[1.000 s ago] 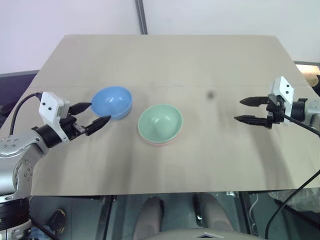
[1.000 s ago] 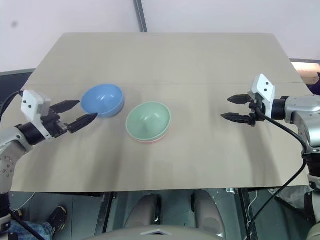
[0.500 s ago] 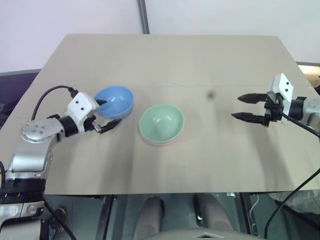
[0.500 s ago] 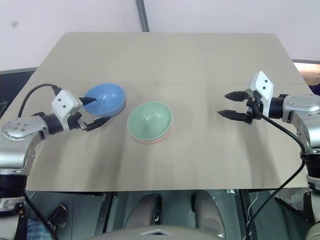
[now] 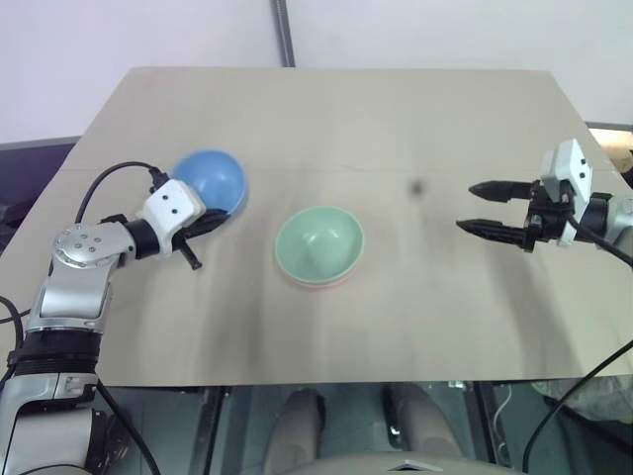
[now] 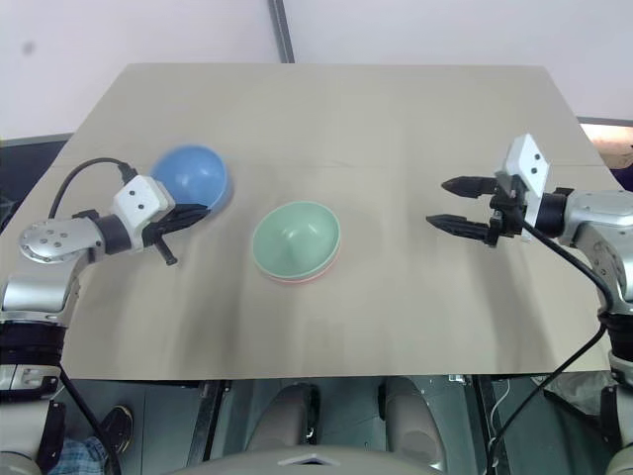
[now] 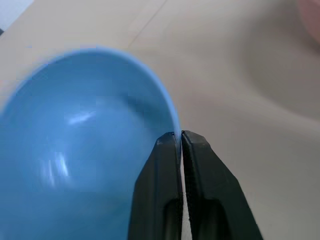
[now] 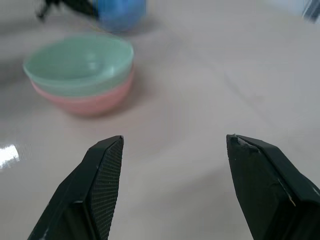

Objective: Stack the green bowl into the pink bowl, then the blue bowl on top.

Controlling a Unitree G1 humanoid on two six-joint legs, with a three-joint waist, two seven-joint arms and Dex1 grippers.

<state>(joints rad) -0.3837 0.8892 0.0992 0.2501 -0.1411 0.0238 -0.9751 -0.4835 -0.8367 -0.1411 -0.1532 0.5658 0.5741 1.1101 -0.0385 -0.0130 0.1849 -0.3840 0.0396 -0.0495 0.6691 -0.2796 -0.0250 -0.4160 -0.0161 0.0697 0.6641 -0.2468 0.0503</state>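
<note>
Blue bowl [image 5: 211, 179] on the left part of the table [image 5: 396, 129], tipped, mouth turned toward the left gripper [image 7: 179, 137]; round, so no long axis. Rim pinched between that gripper's two closed fingers, one inside the bowl, one outside. Green bowl [image 5: 318, 241] nested upright in the pink bowl [image 8: 85, 102] near the table's middle, close by the blue one but apart. Right gripper [image 5: 488, 207] well off to the right, fingers spread, holding nothing.
</note>
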